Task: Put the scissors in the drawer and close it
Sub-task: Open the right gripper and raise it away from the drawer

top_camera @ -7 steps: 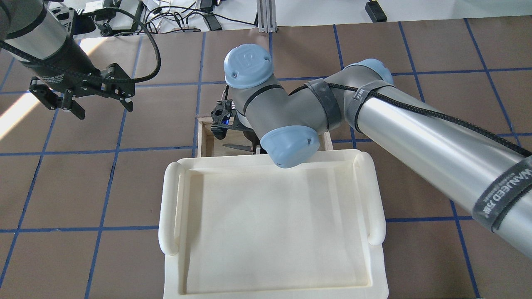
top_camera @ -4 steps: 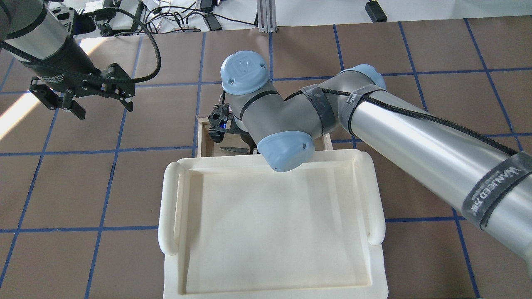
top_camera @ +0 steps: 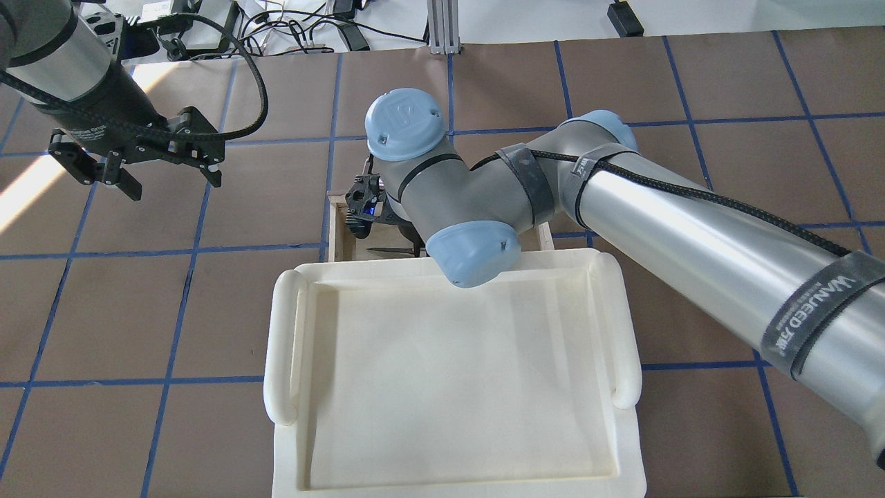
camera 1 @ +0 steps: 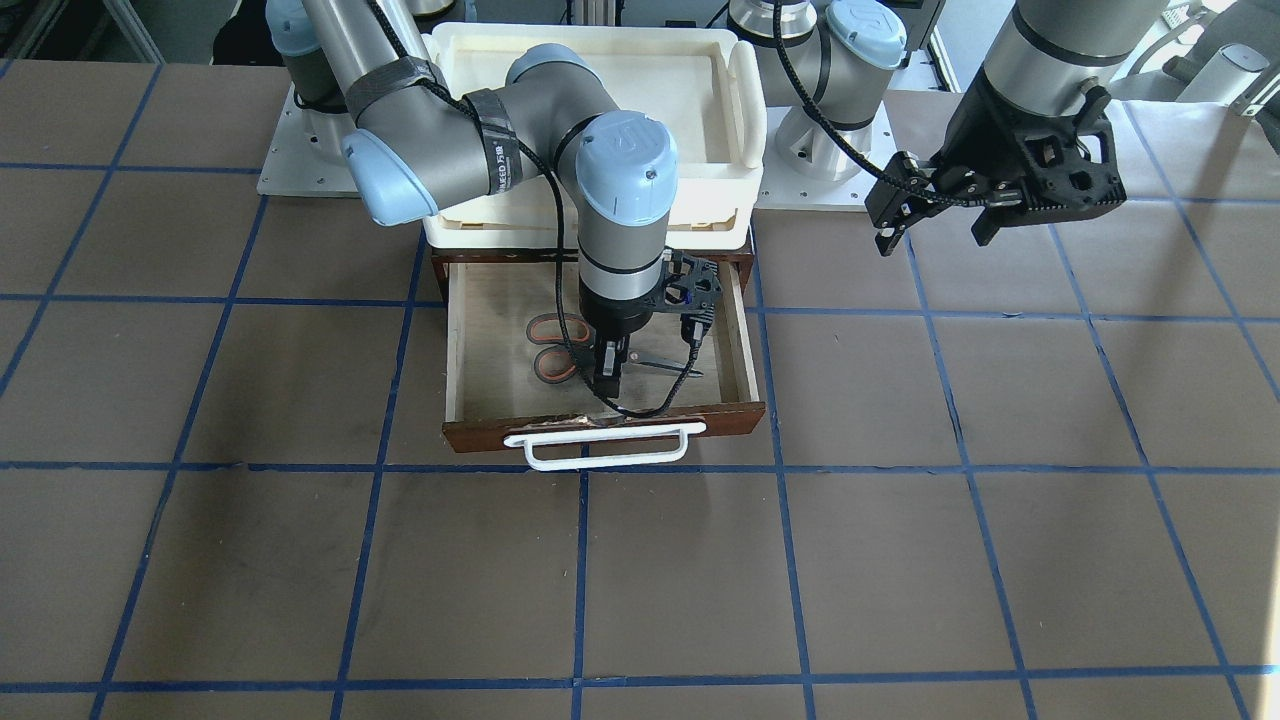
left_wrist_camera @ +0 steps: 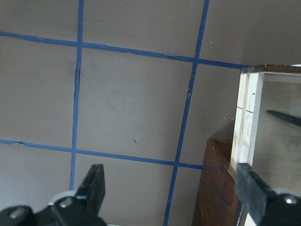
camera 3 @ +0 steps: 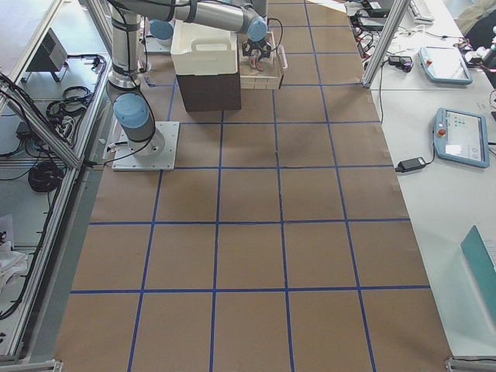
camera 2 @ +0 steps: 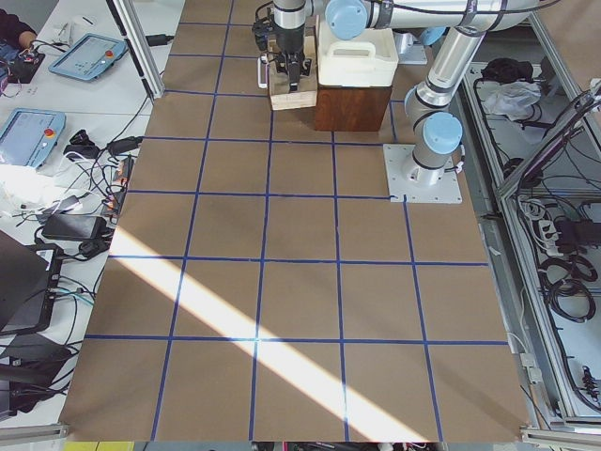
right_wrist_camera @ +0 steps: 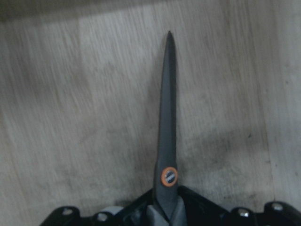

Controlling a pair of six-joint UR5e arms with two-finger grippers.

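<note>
The drawer (camera 1: 490,340) stands pulled out of the dark brown box, with its white bar handle (camera 1: 600,452) toward the operators' side. The scissors (camera 1: 553,347) are inside it, orange-red handles to one side and dark blades (right_wrist_camera: 167,117) pointing along the pale wood floor. My right gripper (camera 1: 608,375) reaches down into the drawer and is shut on the scissors near their pivot. From overhead only the blade tip (top_camera: 387,249) shows under the right arm. My left gripper (top_camera: 173,181) is open and empty, hovering over the table beside the drawer (left_wrist_camera: 247,117).
A white plastic tray (top_camera: 283,346) sits on top of the dark brown box (left_wrist_camera: 216,188) behind the drawer. Brown table cover with blue grid lines lies all around. The right arm's elbow hangs over the tray's far edge.
The right arm has shifted slightly toward the left and lower over the drawer, carrying the scissors with it. The left arm has not moved.
</note>
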